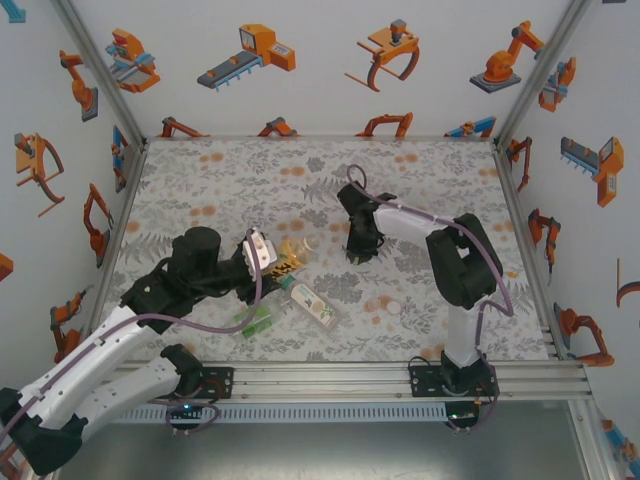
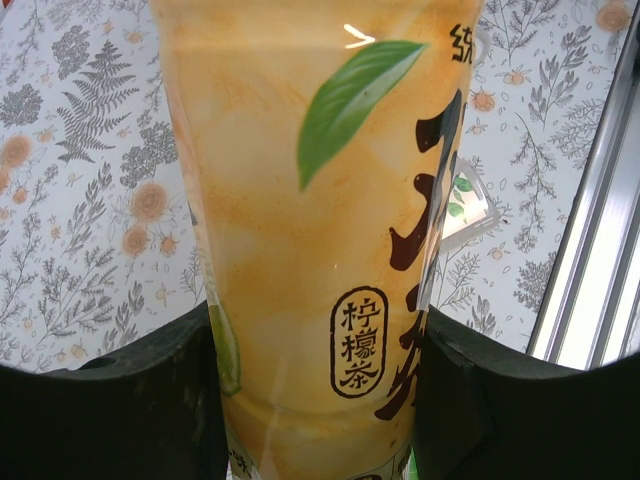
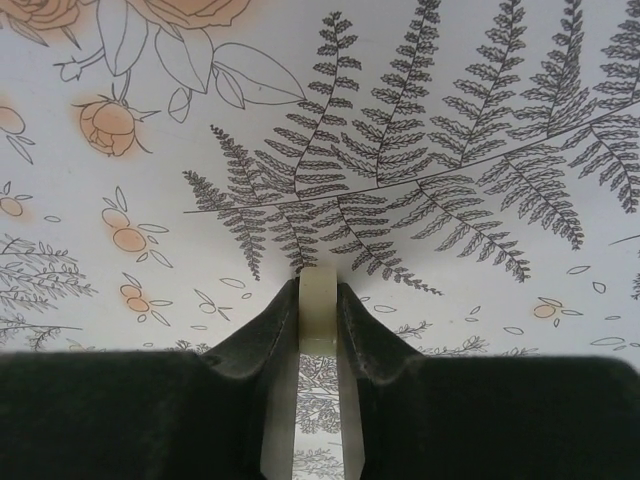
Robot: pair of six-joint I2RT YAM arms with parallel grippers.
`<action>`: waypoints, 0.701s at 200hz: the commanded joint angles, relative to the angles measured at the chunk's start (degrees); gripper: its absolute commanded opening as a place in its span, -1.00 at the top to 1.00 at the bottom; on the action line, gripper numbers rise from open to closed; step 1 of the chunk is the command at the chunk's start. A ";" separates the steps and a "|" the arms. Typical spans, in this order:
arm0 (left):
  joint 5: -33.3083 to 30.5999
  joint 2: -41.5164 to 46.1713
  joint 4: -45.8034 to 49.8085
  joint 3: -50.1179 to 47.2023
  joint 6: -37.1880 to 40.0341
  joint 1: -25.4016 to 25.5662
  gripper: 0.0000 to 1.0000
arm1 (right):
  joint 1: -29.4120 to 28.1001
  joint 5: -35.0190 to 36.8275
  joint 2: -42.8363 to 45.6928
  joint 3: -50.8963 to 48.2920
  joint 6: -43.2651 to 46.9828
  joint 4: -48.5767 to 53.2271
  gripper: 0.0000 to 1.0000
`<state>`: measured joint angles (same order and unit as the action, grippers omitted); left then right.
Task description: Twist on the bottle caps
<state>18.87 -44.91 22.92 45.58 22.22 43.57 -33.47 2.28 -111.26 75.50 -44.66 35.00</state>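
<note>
Floral table. Left end effector: bottle. Right end effector: cap.

White-labelled bottle, green bottle on floral table

Both arms are built alike: smooth white shells along the long sections and chunky black housings at the joints. The left arm and the right arm each trail a thin purplish cable that loops loosely outside the casing. Each stands on a black base plate. The left gripper has a pale block just behind it, while the right gripper looks black all over. Seen close, the fingers are matt black, thick and wedge-shaped.
</note>
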 commanded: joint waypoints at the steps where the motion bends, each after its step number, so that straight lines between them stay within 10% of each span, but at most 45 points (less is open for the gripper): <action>1: 0.33 -0.47 -0.65 0.51 -0.60 0.23 1.00 | -0.10 -1.47 2.44 -2.68 -1.36 -3.61 0.60; 42: 0.61 -1.24 -0.59 1.09 -0.39 0.26 1.00 | 1.30 -5.89 8.93 -12.83 -5.19 -14.34 0.46; 140: 0.62 -1.63 -0.08 0.93 -0.27 0.19 1.00 | 3.50 2.76 10.22 -10.45 -3.98 -0.59 0.08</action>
<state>18.90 -46.65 22.94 45.60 22.22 43.57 -30.02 1.98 -99.90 61.14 -50.37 30.00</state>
